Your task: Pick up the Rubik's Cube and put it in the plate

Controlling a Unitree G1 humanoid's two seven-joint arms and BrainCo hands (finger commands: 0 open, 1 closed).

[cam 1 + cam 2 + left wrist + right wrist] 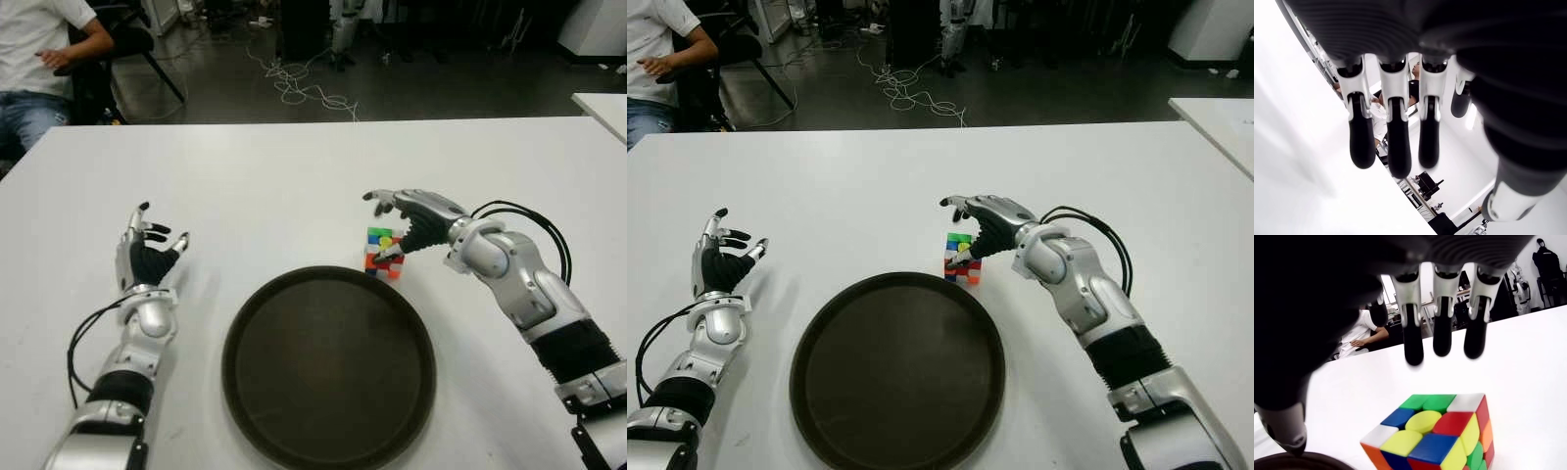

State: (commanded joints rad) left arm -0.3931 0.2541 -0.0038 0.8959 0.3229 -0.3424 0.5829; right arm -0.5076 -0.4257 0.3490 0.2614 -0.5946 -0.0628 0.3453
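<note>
Just beyond the far rim of the round dark plate (328, 367), the glossy Rubik's Cube (383, 253) sits on the white table (294, 186). Right hand (407, 227) hovers over it, fingers spread, holding nothing; recommend closing squarely on opposite faces. Left hand (147, 257) idles, open, left of the plate.

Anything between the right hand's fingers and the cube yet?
No. In the right wrist view the right hand hangs open above the Rubik's Cube; only bare white table shows in between.
</note>
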